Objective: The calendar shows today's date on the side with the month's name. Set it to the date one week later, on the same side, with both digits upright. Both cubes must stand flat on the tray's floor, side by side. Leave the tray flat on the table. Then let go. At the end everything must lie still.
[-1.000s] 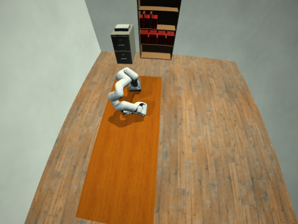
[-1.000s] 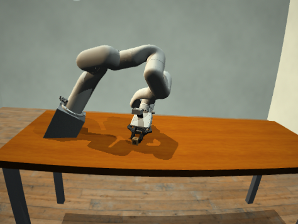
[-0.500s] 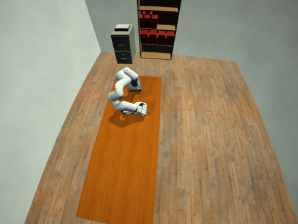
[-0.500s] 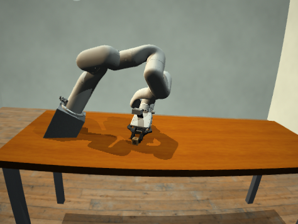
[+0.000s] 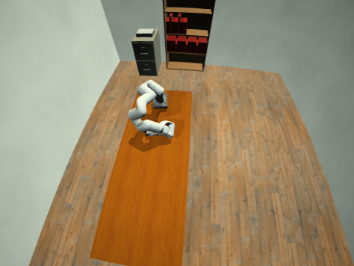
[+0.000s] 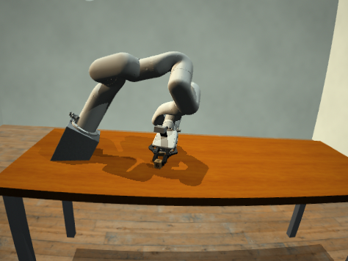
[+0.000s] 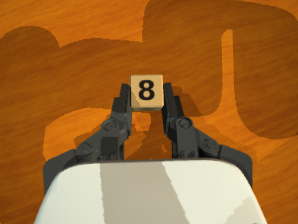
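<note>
A small wooden cube (image 7: 146, 92) shows a black 8 on the face toward the wrist camera. My gripper (image 7: 146, 94) is shut on it, one finger on each side. In the exterior view the gripper (image 6: 160, 159) points down with the cube (image 6: 158, 163) at its tips, at or just above the orange table top; I cannot tell whether it touches. In the overhead view the arm's wrist (image 5: 168, 129) hides the cube. The tray, the month's name and the second cube are not in view.
The arm's base (image 6: 75, 142) stands at the table's left end. A bookcase (image 5: 188, 33) and a filing cabinet (image 5: 146, 52) stand on the floor beyond the table. The table's front edge (image 6: 172, 199) is well in front of the gripper.
</note>
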You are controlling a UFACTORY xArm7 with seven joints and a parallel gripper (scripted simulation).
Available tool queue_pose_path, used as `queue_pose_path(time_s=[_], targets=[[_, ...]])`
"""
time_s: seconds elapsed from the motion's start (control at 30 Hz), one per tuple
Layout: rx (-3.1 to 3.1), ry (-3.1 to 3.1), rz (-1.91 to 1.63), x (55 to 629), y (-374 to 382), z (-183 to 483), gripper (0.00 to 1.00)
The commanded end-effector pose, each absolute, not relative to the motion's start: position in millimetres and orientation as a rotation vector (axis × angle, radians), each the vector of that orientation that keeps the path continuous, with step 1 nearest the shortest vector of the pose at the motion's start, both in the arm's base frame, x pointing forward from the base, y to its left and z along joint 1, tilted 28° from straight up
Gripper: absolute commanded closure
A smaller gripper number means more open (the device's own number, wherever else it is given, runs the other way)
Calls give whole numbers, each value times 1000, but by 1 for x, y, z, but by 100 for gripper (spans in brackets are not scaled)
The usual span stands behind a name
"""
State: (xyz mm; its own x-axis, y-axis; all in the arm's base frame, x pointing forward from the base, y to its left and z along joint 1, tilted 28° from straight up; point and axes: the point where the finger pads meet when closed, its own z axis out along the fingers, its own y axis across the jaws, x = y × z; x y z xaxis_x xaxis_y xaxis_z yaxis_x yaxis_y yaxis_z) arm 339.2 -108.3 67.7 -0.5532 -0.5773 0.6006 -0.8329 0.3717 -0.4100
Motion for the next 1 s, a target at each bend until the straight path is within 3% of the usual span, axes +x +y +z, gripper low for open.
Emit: queue_pose_path(time_s=[0.0,0.97], targets=[[1232,-2282,996,336,-109,75,73],[1232,-2282,996,308,-112,128,73]])
